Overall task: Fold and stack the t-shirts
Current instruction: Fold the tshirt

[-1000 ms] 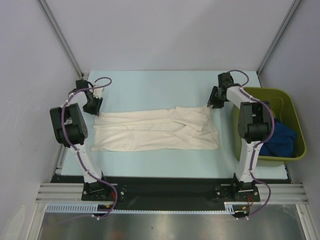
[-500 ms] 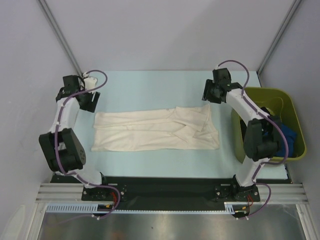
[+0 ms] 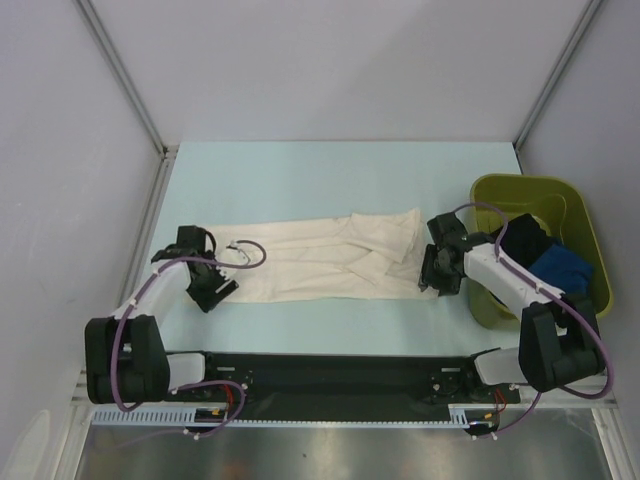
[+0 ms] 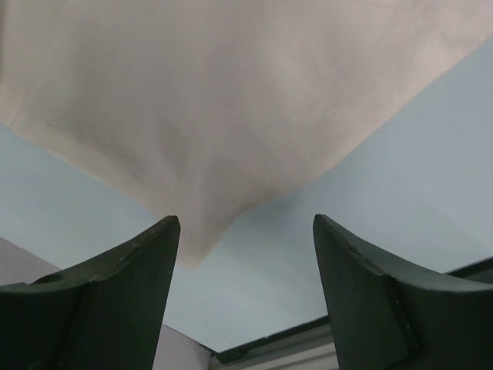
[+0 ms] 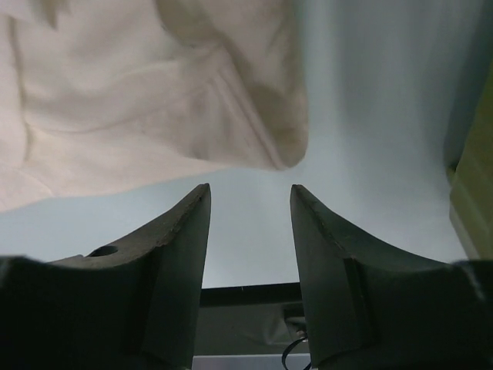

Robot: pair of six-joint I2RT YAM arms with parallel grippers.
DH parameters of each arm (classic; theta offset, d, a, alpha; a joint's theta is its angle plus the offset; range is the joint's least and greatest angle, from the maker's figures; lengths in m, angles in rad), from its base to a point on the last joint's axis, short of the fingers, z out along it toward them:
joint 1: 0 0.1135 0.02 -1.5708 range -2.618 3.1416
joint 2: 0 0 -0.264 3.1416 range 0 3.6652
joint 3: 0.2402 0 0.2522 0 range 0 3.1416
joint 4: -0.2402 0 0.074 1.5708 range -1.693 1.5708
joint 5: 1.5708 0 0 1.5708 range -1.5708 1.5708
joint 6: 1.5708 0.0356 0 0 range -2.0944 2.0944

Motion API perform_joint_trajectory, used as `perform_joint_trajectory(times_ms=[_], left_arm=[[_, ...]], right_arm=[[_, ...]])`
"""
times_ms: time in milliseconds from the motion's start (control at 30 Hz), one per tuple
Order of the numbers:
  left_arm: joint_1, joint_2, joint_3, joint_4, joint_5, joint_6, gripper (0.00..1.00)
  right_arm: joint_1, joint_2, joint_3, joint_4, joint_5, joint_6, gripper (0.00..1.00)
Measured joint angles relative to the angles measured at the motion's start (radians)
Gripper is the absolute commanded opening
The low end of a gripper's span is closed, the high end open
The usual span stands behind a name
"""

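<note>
Cream t-shirt point(image 3: 320, 262), folded lengthwise, lies left of a green bin point(image 3: 520, 181); left gripper point(image 3: 212, 289) and right gripper point(image 3: 435, 272) gape empty at its near corners.

Pale blue tabletop point(image 3: 300, 180), plain white walls point(image 3: 330, 60) on three sides, metal corner posts point(image 3: 122, 70), even diffuse light.

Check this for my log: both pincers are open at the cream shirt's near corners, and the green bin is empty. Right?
The bin is not empty: the top view shows black cloth and blue cloth inside. The left pincer and right pincer are open at the cream shirt's near corners.
</note>
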Motion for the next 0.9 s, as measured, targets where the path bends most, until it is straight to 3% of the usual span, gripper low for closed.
perform_joint_trajectory(times_ms=[167, 267, 300, 367, 400, 467, 867, 900], left_arm=[[-0.015, -0.001, -0.106, 0.127, -0.084, 0.063, 0.75], [-0.035, -0.018, -0.136, 0.185, -0.148, 0.093, 0.65], [-0.041, -0.021, -0.146, 0.213, -0.169, 0.103, 0.46], [-0.048, -0.020, -0.173, 0.275, -0.196, 0.118, 0.26], [-0.051, -0.019, -0.187, 0.294, -0.206, 0.128, 0.01], [-0.053, -0.022, -0.207, 0.318, -0.216, 0.150, 0.00], [-0.021, -0.112, -0.249, 0.251, -0.214, 0.309, 0.01], [-0.021, -0.114, -0.252, 0.241, -0.213, 0.318, 0.21]], right_arm=[[0.005, -0.040, -0.116, 0.042, -0.002, 0.054, 0.51], [0.005, -0.028, -0.166, 0.089, 0.006, 0.074, 0.43], [0.005, -0.021, -0.174, 0.102, 0.009, 0.077, 0.31], [0.000, -0.003, -0.176, 0.117, 0.021, 0.082, 0.18], [-0.007, -0.001, -0.176, 0.129, 0.025, 0.089, 0.07], [-0.019, -0.002, -0.176, 0.139, 0.033, 0.098, 0.00], [-0.093, -0.048, -0.210, 0.142, 0.042, 0.099, 0.00], [-0.093, -0.048, -0.210, 0.142, 0.042, 0.099, 0.00]])
